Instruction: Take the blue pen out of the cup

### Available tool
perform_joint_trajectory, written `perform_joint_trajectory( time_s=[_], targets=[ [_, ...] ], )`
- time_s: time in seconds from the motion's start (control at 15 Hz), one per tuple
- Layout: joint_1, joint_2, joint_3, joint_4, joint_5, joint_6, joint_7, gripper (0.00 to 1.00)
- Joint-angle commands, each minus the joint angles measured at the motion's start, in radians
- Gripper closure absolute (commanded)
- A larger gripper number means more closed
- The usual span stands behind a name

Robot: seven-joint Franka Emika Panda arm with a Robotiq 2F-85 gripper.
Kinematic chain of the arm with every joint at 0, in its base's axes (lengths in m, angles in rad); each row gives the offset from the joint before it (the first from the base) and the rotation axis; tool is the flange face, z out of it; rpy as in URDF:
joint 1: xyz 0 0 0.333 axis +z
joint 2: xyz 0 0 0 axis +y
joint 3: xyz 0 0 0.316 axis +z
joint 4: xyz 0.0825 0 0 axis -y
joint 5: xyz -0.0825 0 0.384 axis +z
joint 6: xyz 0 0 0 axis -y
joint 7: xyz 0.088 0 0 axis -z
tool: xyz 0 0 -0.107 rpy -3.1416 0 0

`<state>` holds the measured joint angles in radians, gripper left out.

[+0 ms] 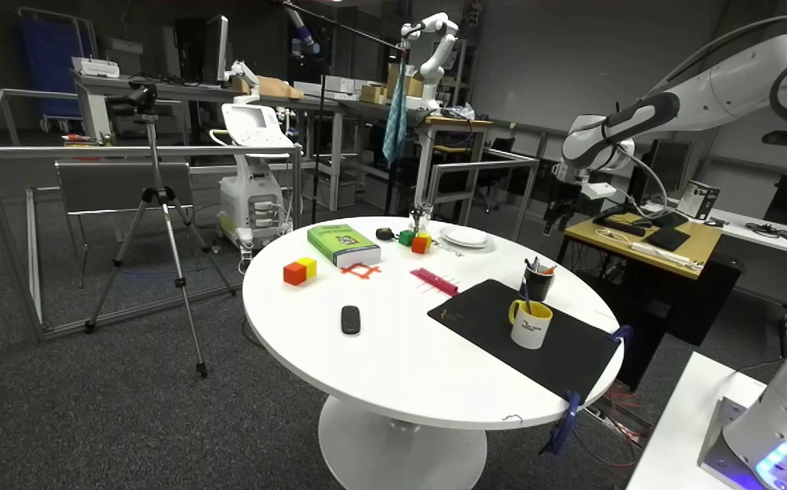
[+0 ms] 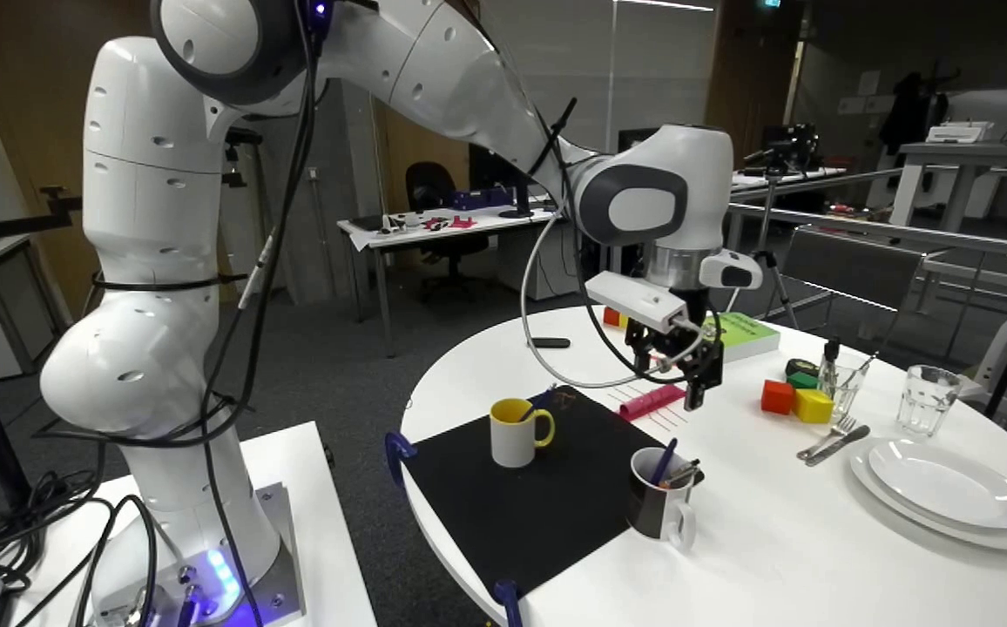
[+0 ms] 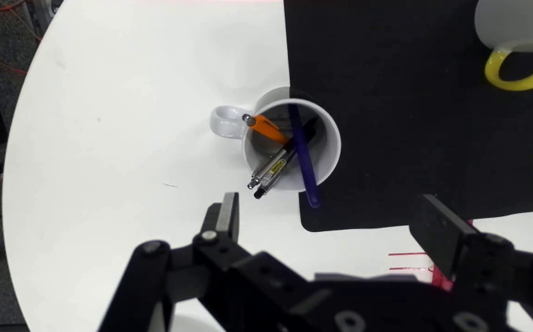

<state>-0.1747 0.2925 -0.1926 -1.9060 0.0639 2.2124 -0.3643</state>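
The cup [image 2: 512,444], a white mug with yellow inside and yellow handle, stands upright on the black mat. A blue pen [image 2: 540,401] leans in it. The cup also shows in an exterior view [image 1: 528,333] and is cut off at the wrist view's edge [image 3: 511,25]. A black-and-white mug [image 2: 645,509] holds another blue pen [image 3: 304,157], an orange pen [image 3: 269,129] and silver pens [image 3: 273,168]. My gripper [image 3: 328,198] is open and empty, high above the table. In the wrist view the black-and-white mug lies beyond the fingertips, apart from them.
The black mat [image 2: 530,514] is clamped with blue clamps [image 1: 560,425] at the edge of the round white table [image 1: 393,367]. A pink object [image 2: 650,402], coloured cubes [image 2: 795,401], cutlery [image 2: 833,442], plates [image 2: 948,483], glasses [image 2: 926,401] and a green book [image 1: 344,245] stand farther off.
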Motion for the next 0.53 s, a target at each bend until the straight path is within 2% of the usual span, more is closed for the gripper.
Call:
perform_joint_trajectory(
  time_s=[0.0,0.47],
  targets=[
    [-0.019,0.058,0.026,0.050,-0.055,0.051,-0.004,0.00],
    [-0.016,0.127,0.051,0.058,-0.134,0.136,-0.006,0.00]
  ],
)
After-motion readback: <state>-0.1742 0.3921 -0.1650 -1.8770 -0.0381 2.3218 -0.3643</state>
